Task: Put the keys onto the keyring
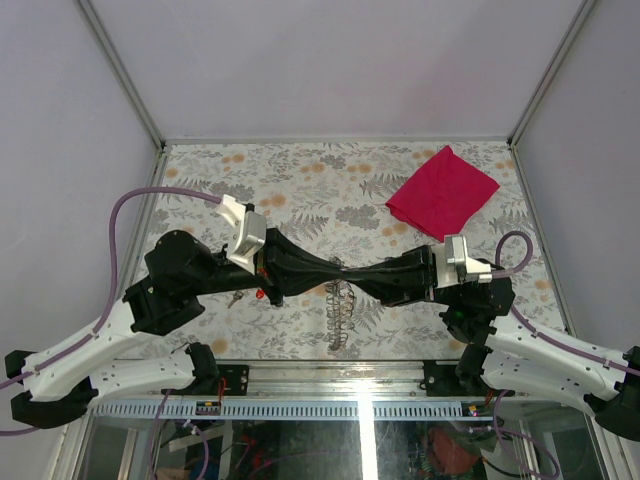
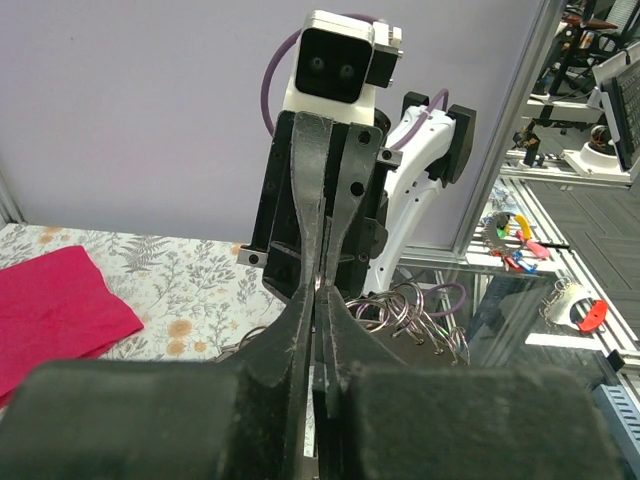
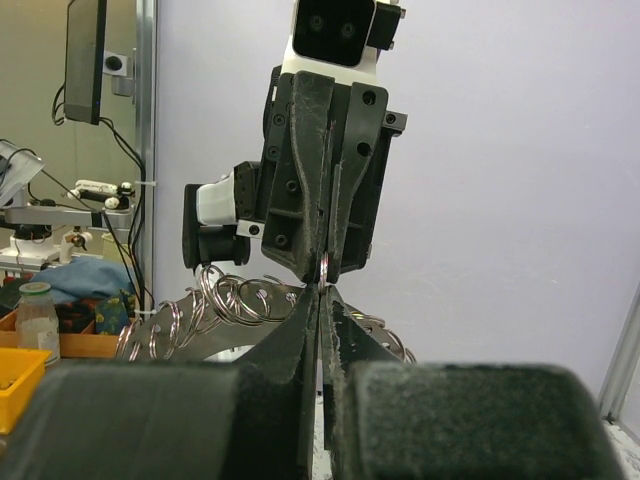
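My left gripper [image 1: 347,270] and right gripper [image 1: 366,274] meet tip to tip above the middle of the table. Both are shut on one small silver keyring, seen edge-on between the fingertips in the right wrist view [image 3: 326,268] and in the left wrist view [image 2: 320,284]. In the wrist views, the left gripper [image 2: 322,293] and the right gripper [image 3: 323,291] each have their jaws pressed together. A red-headed key [image 1: 260,294] and a metal key [image 1: 236,298] lie on the table, partly hidden under the left arm. No yellow head shows.
A metal strip carrying several spare rings [image 1: 340,310] lies below the grippers; it also shows in the left wrist view [image 2: 415,308] and the right wrist view [image 3: 225,298]. A red cloth [image 1: 442,192] lies at the back right. The floral table [image 1: 300,190] has walls on three sides.
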Controlling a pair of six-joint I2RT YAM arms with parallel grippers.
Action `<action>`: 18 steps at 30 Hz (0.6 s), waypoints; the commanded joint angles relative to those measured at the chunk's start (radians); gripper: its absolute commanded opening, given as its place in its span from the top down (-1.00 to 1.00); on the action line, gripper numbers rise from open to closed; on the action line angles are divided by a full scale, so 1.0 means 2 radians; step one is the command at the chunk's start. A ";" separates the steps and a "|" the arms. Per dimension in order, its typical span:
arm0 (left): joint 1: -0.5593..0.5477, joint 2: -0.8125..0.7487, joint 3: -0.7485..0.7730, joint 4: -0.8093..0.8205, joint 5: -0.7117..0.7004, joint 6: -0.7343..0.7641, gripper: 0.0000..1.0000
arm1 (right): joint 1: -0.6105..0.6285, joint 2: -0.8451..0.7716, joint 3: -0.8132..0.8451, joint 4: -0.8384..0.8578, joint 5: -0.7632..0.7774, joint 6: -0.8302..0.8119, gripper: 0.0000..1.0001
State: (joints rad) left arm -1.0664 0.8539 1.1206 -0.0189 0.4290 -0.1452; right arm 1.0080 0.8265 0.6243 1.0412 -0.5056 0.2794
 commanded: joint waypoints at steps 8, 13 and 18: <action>-0.002 0.025 0.055 -0.079 0.015 0.018 1.00 | 0.003 -0.023 0.027 -0.011 0.010 -0.033 0.95; -0.002 0.035 0.091 -0.134 0.013 0.035 1.00 | 0.002 -0.037 0.032 -0.075 0.009 -0.064 0.79; -0.002 0.048 0.117 -0.172 0.014 0.048 1.00 | 0.002 -0.040 0.045 -0.140 0.000 -0.089 0.78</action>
State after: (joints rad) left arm -1.0664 0.9344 1.2949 -0.2932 0.4496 -0.0868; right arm 1.0080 0.7616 0.6422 0.8455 -0.5072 0.1707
